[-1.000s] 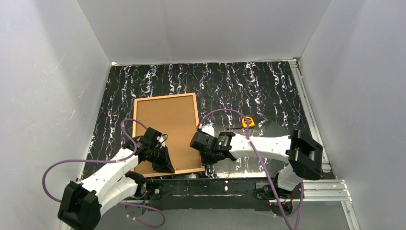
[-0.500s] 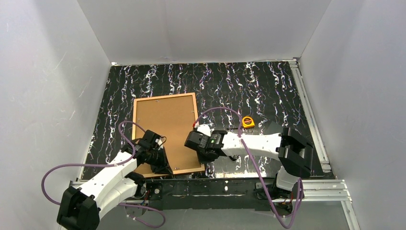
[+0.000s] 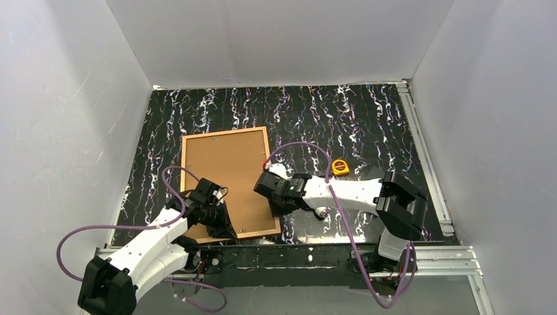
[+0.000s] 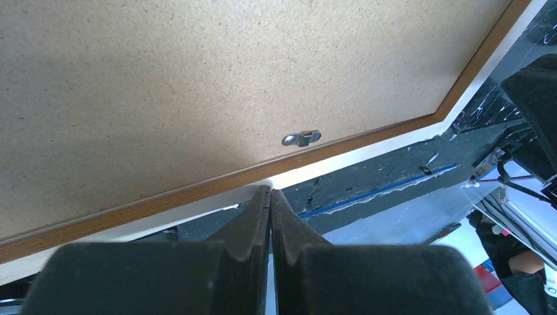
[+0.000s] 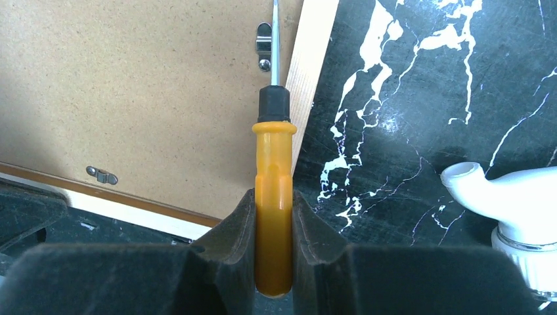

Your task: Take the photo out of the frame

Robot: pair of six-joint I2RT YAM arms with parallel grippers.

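The frame (image 3: 226,174) lies face down on the black marbled table, its tan cork-like back up inside a thin reddish-brown wood rim. The photo is hidden. My left gripper (image 3: 222,228) is shut and empty, and in the left wrist view its tips (image 4: 269,192) touch the frame's near edge (image 4: 197,190). My right gripper (image 3: 268,189) is shut on a yellow-handled screwdriver (image 5: 272,151). The screwdriver's thin shaft points along the frame's right edge (image 5: 312,79) past a small metal clip (image 5: 263,39).
More metal clips sit on the frame's back near its near edge (image 4: 301,138) (image 5: 102,175). A yellow tape measure (image 3: 339,167) lies right of the frame. A white rounded object (image 5: 499,190) sits just right of the right gripper. White walls enclose the table.
My right gripper has moved left and slightly farther, up to the frame's right edge, with the screwdriver in it. My left gripper has shifted slightly toward the frame's near edge.
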